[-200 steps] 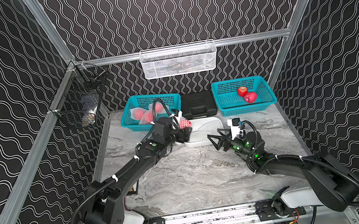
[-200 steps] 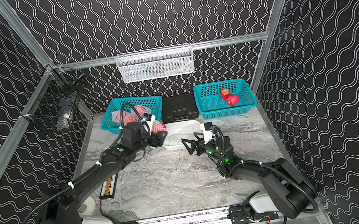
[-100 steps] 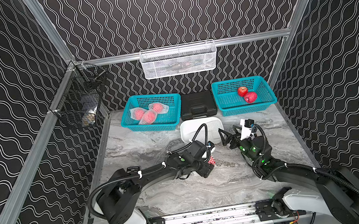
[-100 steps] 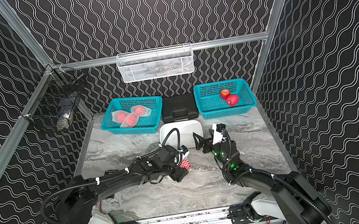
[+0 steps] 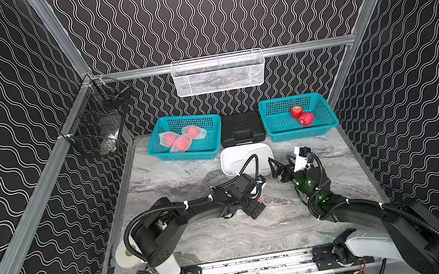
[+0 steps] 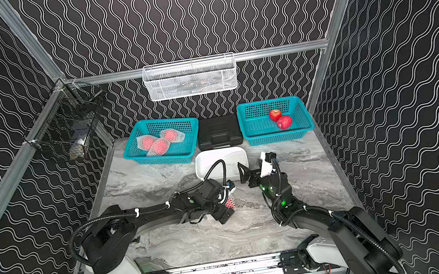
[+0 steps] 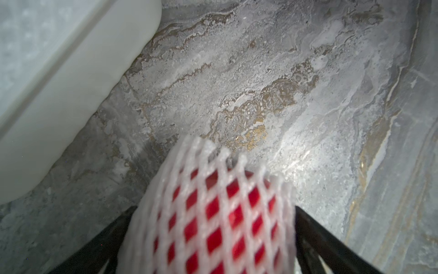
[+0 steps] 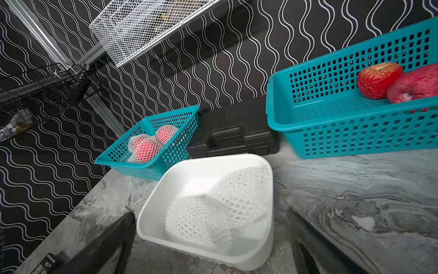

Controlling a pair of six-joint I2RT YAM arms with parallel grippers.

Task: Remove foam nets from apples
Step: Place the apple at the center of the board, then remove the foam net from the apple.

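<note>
Foam net (image 7: 206,151), white mesh, wraps the red apple (image 7: 213,237) between the fingers (image 7: 113,232) of my left gripper (image 7: 215,208), close to the marble table (image 7: 260,83), just beside the white tub (image 7: 59,106) — both fingers touch the net, but whether they squeeze it, I cannot tell. My right gripper (image 5: 280,164) stands spread wide — empty, near the tub.

Probably a lab test cell: aluminium framing (image 5: 302,46), wave-patterned walls (image 5: 207,11), marble tabletop (image 5: 228,237).
</note>
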